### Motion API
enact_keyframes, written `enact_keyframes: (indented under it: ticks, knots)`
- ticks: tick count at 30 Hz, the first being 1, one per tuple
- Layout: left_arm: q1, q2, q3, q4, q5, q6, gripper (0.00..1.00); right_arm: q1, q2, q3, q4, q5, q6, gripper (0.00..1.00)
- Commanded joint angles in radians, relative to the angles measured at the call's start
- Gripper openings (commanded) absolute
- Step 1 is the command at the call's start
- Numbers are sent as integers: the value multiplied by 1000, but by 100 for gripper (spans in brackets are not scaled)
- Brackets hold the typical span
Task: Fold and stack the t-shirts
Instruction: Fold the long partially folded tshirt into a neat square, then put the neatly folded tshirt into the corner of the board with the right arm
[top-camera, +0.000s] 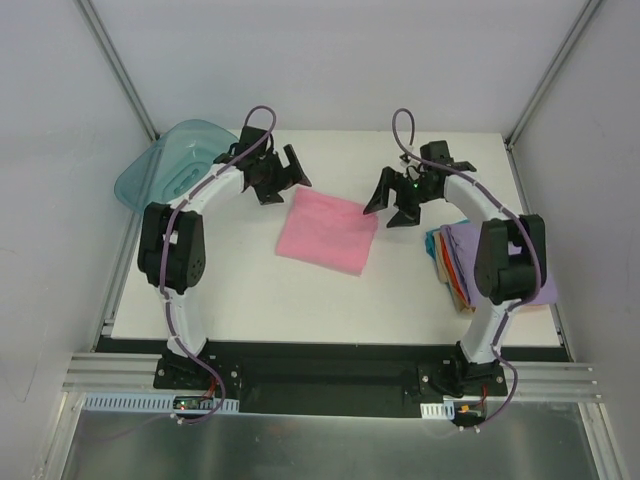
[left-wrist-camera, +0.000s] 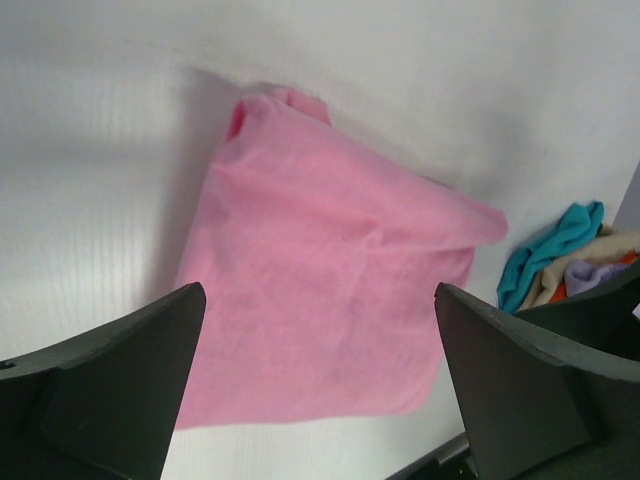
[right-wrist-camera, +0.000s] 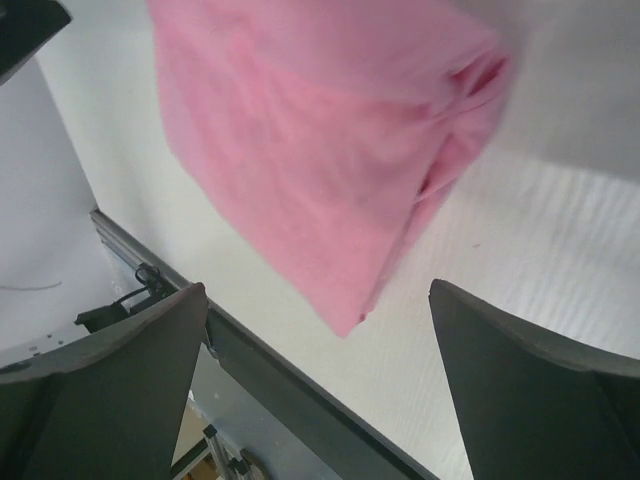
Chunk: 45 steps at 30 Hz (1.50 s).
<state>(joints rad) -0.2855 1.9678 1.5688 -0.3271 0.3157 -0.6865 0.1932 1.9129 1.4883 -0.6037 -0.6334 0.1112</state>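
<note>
A folded bubblegum-pink t-shirt (top-camera: 328, 231) lies flat on the middle of the white table; it also shows in the left wrist view (left-wrist-camera: 320, 290) and the right wrist view (right-wrist-camera: 320, 150). My left gripper (top-camera: 287, 172) is open and empty, just behind the shirt's far left corner. My right gripper (top-camera: 392, 205) is open and empty, beside the shirt's far right corner. A stack of folded t-shirts (top-camera: 462, 262), lavender on top with orange and teal edges, sits at the right under my right arm, and shows in the left wrist view (left-wrist-camera: 575, 262).
A translucent teal plastic tub (top-camera: 170, 165) lies at the table's far left corner, behind my left arm. The table's black front edge (right-wrist-camera: 300, 385) runs below the right wrist's jaws. White walls close in the back and sides.
</note>
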Motion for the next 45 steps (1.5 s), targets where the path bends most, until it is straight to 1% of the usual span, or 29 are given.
enact_keyframes:
  ticks: [1, 3, 4, 7, 10, 12, 17, 22, 23, 25, 26, 28, 30, 31, 32, 33, 34, 35, 37, 39, 40, 41, 42, 43, 44, 45]
  knots:
    - [-38, -121, -78, -7, 39, 18, 99, 69, -156, -120, 116, -110, 22, 97]
    - [-53, -113, -111, -4, 49, 5, 99, 101, -163, -169, 162, -132, 38, 97]
    - [-60, -106, -118, -1, 77, 2, 99, 135, -158, -177, 171, -135, 50, 97]
    - [-81, -70, -139, 8, 98, -13, 99, 195, -121, -181, 196, -137, 73, 97]
    - [-87, -43, -167, 17, 117, -24, 99, 207, -88, -209, 232, -138, 97, 97]
    - [-86, -40, -206, 37, 126, -31, 99, 207, -72, -249, 269, -140, 114, 97]
    - [-86, -41, -312, 88, 183, -39, 99, 209, -41, -319, 291, -130, 122, 97]
    - [-87, -82, -415, 125, 204, -38, 99, 209, -49, -385, 305, -108, 113, 97]
    - [-87, -95, -455, 129, 206, -38, 99, 209, -60, -402, 305, -101, 113, 97]
    - [-93, -138, -499, 137, 206, -36, 99, 209, -74, -427, 305, -91, 116, 97]
    - [-96, -155, -548, 141, 204, -35, 99, 209, -98, -454, 306, -89, 116, 97]
    - [-109, -208, -596, 142, 210, -27, 99, 210, -148, -490, 305, -75, 116, 97]
    - [-112, -266, -680, 142, 249, -24, 99, 213, -192, -548, 292, -72, 116, 97]
    - [-121, -292, -713, 142, 252, -24, 99, 215, -240, -574, 288, -66, 114, 97]
    - [-129, -325, -780, 142, 249, -30, 100, 221, -271, -594, 266, -54, 105, 97]
    - [-139, -392, -811, 143, 243, -47, 99, 233, -297, -633, 251, -36, 101, 97]
    - [-171, -429, -841, 143, 238, -54, 99, 242, -352, -649, 233, 6, 99, 97]
    - [-191, -499, -890, 143, 223, -71, 99, 253, -376, -663, 211, 20, 102, 97]
    - [-251, -567, -920, 142, 214, -85, 99, 299, -440, -691, 190, 32, 110, 97]
    - [-270, -668, -944, 131, 201, -97, 99, 354, -492, -688, 142, 63, 114, 97]
    - [-274, -705, -949, 123, 194, -97, 99, 370, -553, -662, 121, 114, 111, 97]
    - [-276, -780, -946, 111, 177, -91, 99, 382, -589, -642, 72, 150, 105, 97]
    - [-276, -817, -940, 94, 143, -82, 99, 402, -624, -623, 49, 191, 87, 97]
    - [-276, -855, -928, 45, 119, -70, 99, 411, -703, -575, 26, 293, 75, 97]
    - [-276, -924, -891, 16, 93, -39, 99, 420, -748, -556, 7, 354, 62, 97]
    - [-276, -958, -873, -12, 18, -27, 99, 434, -796, -539, 10, 413, 41, 97]
